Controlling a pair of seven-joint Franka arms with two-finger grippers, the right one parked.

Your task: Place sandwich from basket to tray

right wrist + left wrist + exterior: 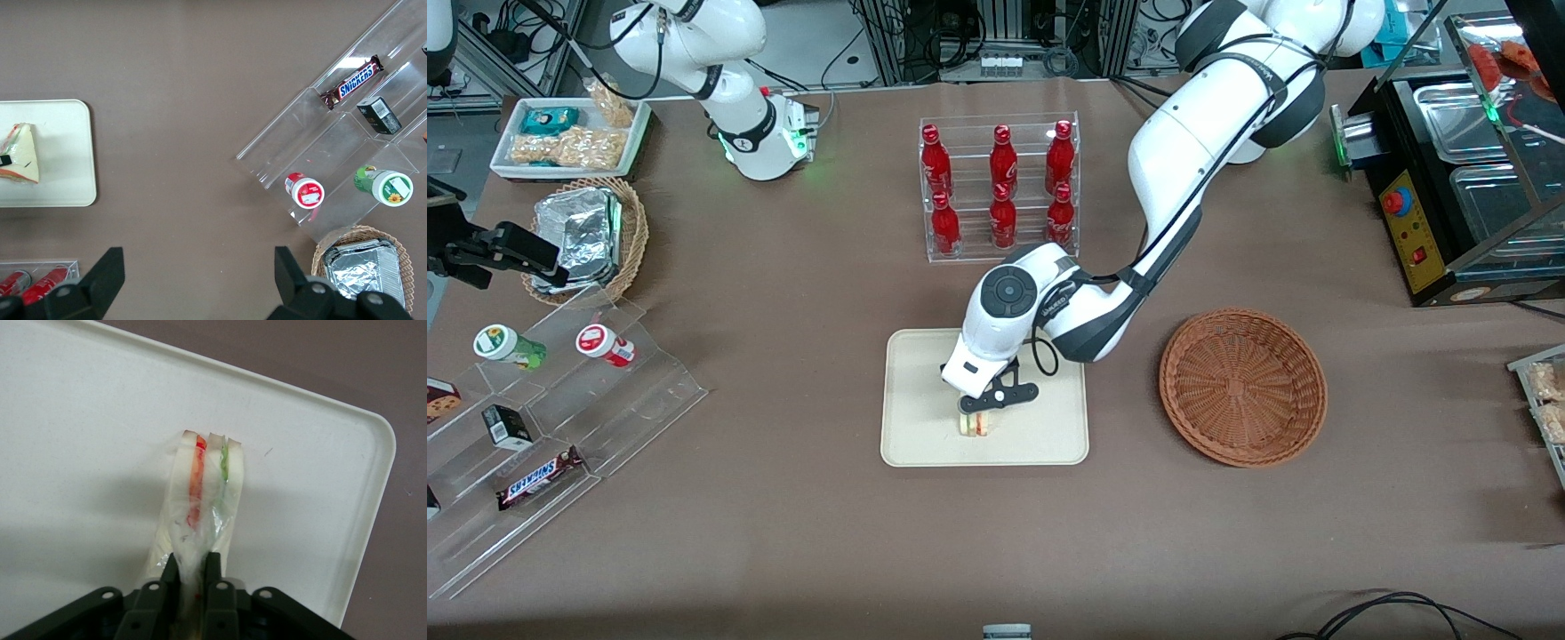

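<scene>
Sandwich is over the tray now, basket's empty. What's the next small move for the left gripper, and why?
Probably open the fingers and let go. The gripper is shut on the sandwich, which is already over the tray, well inside the rim; in the right wrist view it looks to be resting on the surface. The basket holds nothing more.

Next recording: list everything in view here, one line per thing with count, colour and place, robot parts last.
sandwich: 1, pale bread with green and orange-red filling, on the tray, in the claw
tray: 1, cream, mid-table
basket: 1, reddish-brown wicker, beside the tray toward the working arm's end
bottles: 6, red, in a clear rack farther from the camera than the tray
tan basket: 1, holding foil packs, toward the parked arm's end
white tray: 1, holding snacks, same end
Snickers bar: 1, brown, on the clear stepped stand
claw: 1, black, over the tray, shut on the sandwich
</scene>
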